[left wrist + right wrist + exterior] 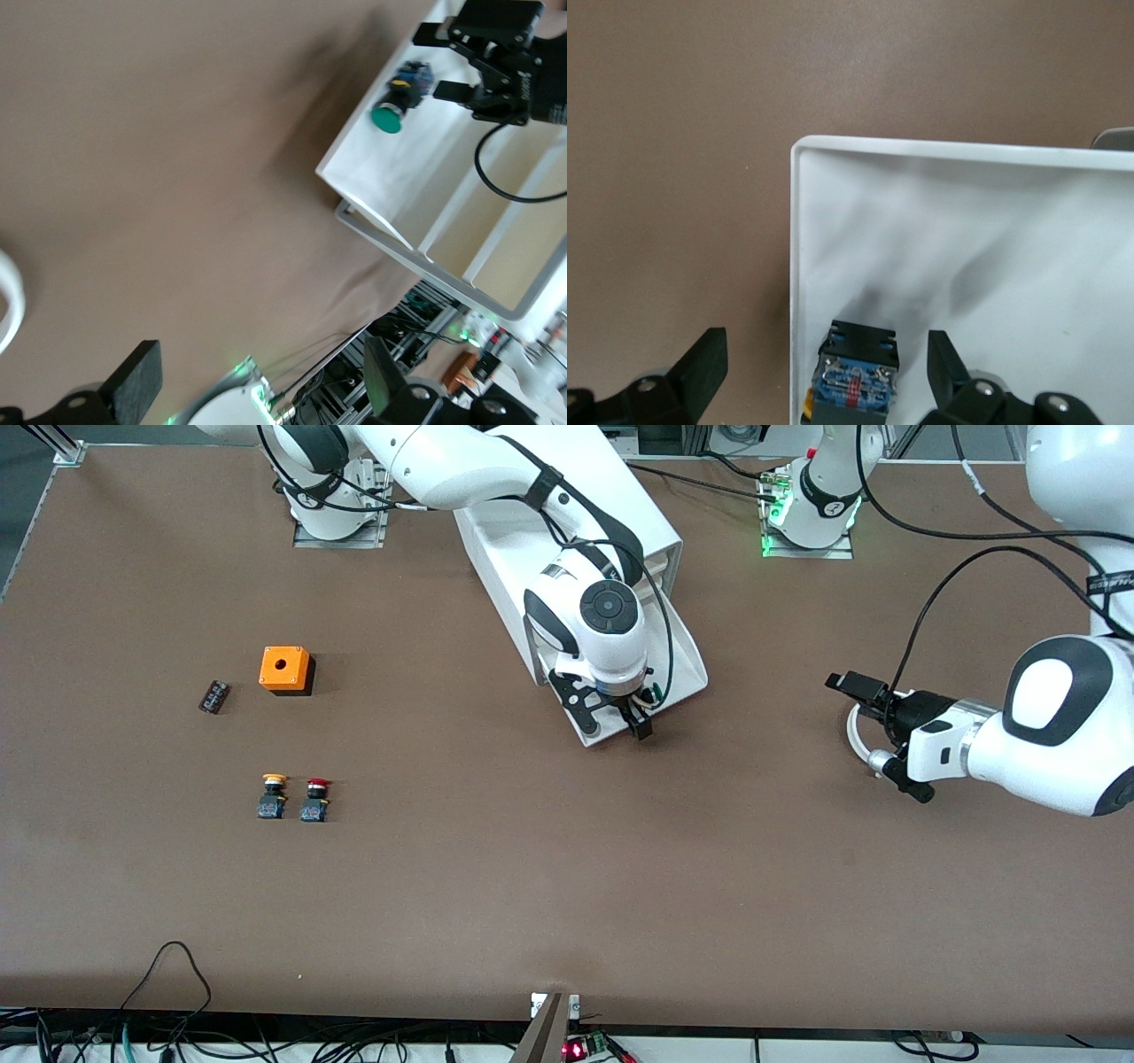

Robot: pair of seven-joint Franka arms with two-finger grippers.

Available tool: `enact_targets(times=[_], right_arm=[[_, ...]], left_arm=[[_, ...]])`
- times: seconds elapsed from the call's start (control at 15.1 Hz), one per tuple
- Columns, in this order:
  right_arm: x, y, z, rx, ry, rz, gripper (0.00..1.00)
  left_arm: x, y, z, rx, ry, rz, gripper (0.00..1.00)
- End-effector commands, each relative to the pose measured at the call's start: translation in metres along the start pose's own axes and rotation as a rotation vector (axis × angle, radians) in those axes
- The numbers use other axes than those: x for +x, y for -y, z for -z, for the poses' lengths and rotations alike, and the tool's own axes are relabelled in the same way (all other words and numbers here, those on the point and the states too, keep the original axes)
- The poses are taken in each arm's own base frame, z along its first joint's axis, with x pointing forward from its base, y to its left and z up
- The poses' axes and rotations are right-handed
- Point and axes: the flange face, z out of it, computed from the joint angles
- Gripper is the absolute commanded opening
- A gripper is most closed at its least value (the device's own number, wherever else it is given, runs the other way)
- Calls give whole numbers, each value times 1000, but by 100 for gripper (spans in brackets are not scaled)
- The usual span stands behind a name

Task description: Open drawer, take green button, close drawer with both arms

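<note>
The drawer (684,662) stands pulled out of the white cabinet (496,558) toward the front camera. Inside it lies the button (387,117), on its side, with a green cap and a black and blue body (858,367). My right gripper (620,717) hangs open low over the drawer's front corner. The button's body sits between its fingers, untouched, with one finger (704,365) outside the drawer's wall (921,149). My left gripper (873,722) is open and empty over bare table toward the left arm's end, apart from the drawer. In the front view the right hand hides most of the button.
An orange box (285,669), a small black part (213,696), a yellow-capped button (273,797) and a red-capped button (315,800) stand toward the right arm's end. A white ring (855,735) lies by the left gripper.
</note>
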Motion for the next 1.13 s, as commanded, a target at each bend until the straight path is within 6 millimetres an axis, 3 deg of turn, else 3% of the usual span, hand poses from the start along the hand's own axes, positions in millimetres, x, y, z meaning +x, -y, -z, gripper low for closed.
enact_targets(times=[0.0,0.2,0.4,0.53,0.93,1.06], right_arm=[[-6,-1,2,17,-15,-15,94],[-11,-3,2,17,-16,-8,59],[-11,-3,3,16,-14,-9,28],[-12,-3,3,15,-15,-9,3],[-10,-2,28,-11,-34,6,0],[-3,3,53,14,-61,42,0]], left_arm=[[-10,-48,27,151,23,92,100],[-3,-71,28,261,2,214,100],[13,-66,35,358,-131,359,100],[24,-62,28,428,-157,404,100],[34,-53,22,432,-182,454,100],[37,-51,19,432,-193,468,100]])
